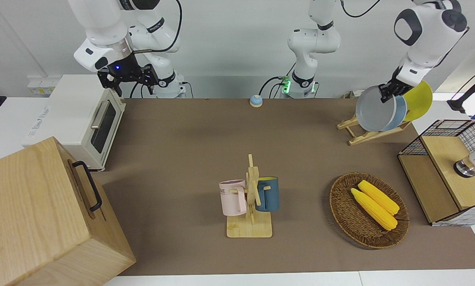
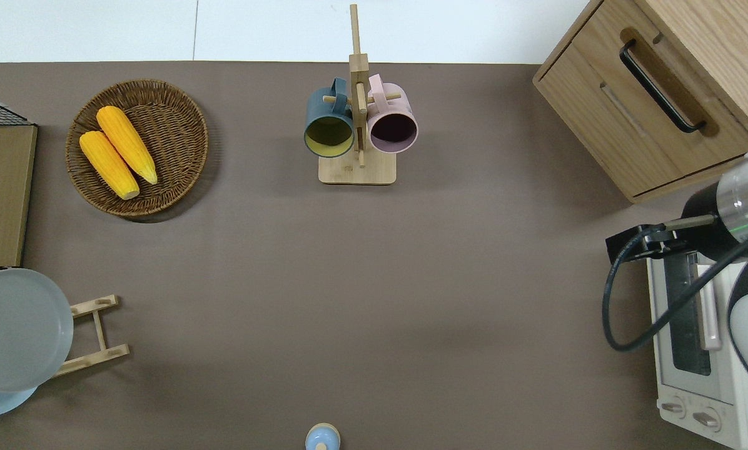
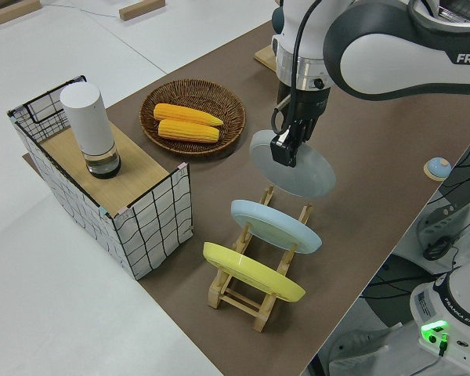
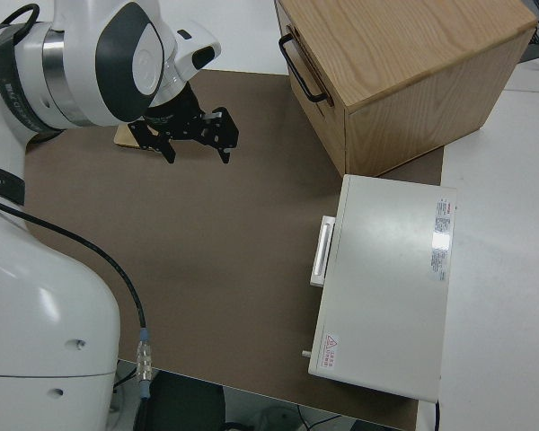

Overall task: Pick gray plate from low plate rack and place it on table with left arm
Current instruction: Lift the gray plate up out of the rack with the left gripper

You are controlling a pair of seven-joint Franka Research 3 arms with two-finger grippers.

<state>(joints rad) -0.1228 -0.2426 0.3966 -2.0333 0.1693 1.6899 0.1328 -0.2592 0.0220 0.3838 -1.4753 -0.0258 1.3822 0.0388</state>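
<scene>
The left gripper (image 3: pixel 286 149) holds the gray plate (image 3: pixel 291 163) in the air over the low plate rack (image 3: pixel 254 276). Directly under the gripper, two more plates (image 3: pixel 275 225) stand in that rack on the counter (image 1: pixel 190 139). The right arm is parked.

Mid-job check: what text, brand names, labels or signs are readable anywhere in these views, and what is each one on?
"FRAN", cut off at the frame edge: on the left arm.
"FRANKA EMIKA": on the arm base.
Red warning triangle sticker, wording too small to read: on the toaster oven.
Dark lettering, too blurred to read: on the pink mug.
Gray lettering, unreadable: on the toaster oven's side.
</scene>
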